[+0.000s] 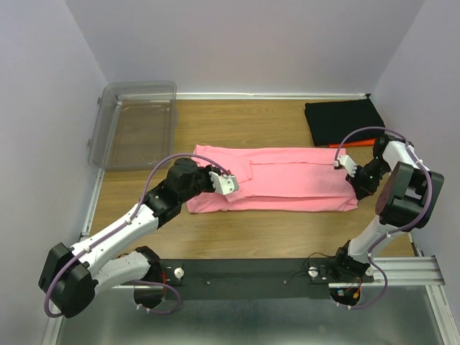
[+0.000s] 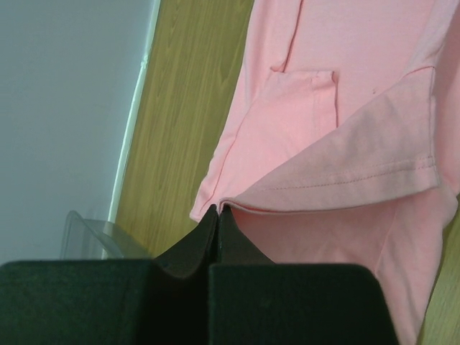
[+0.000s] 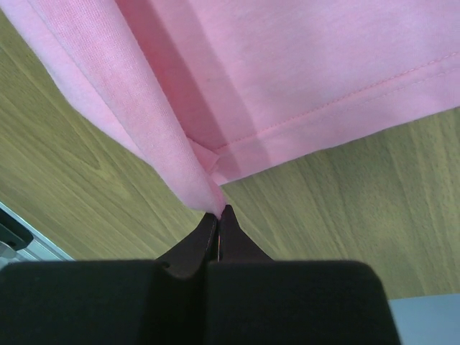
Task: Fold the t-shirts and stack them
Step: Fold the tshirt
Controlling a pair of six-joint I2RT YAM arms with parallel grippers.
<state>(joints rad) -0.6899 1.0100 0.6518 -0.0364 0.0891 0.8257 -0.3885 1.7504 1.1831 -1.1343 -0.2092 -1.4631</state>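
The salmon-pink t-shirt lies as a long folded band across the middle of the wooden table. My left gripper is shut on its left end, pinching a fold of pink cloth at the fingertips. My right gripper is shut on the right end, where a corner of the cloth is held a little above the wood. The black t-shirt lies folded at the back right. An orange one shows only as a thin edge under it.
A clear plastic bin stands at the back left, its corner also in the left wrist view. White walls close the table at the back and sides. A metal rail runs along the near edge by the arm bases.
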